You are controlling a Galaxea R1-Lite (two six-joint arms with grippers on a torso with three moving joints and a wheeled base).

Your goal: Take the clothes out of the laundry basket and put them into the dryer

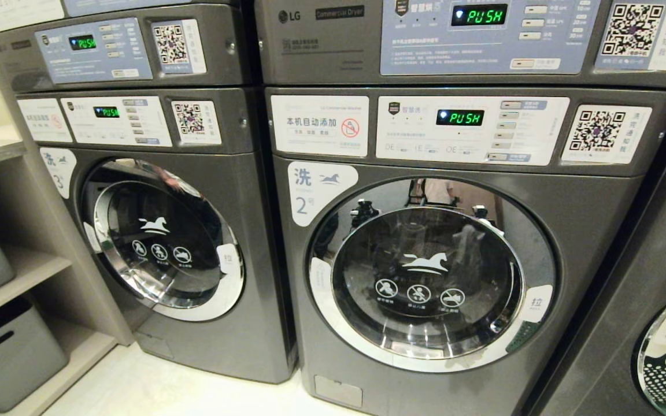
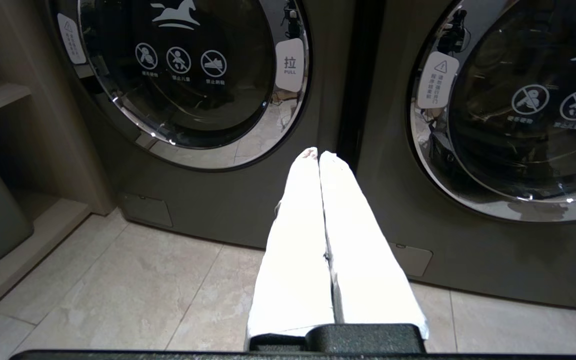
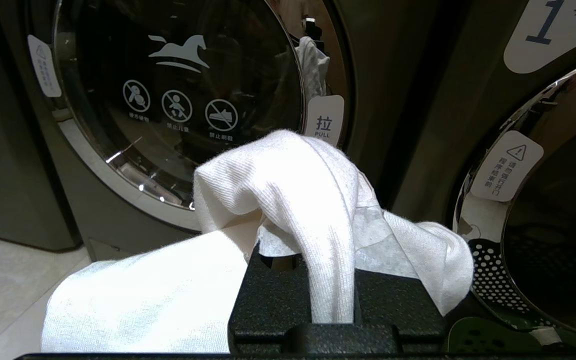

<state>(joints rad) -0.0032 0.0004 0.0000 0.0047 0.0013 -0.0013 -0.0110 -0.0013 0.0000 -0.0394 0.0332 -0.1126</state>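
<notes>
white cloth (image 3: 288, 200) before closed machine door (image 3: 178, 100)

A white ribbed cloth (image 3: 278, 200) is bunched over the right gripper (image 3: 331, 280), pinched between its closed fingers and draped to both sides of the black gripper body; behind it stands a grey machine with a round glass door (image 3: 178, 100), closed, bearing a horse logo and three warning icons; a white pull tab (image 3: 324, 122) sits at the door's edge; a neighbouring machine's door (image 3: 543, 215) shows alongside, below a label marked 1.
</notes>
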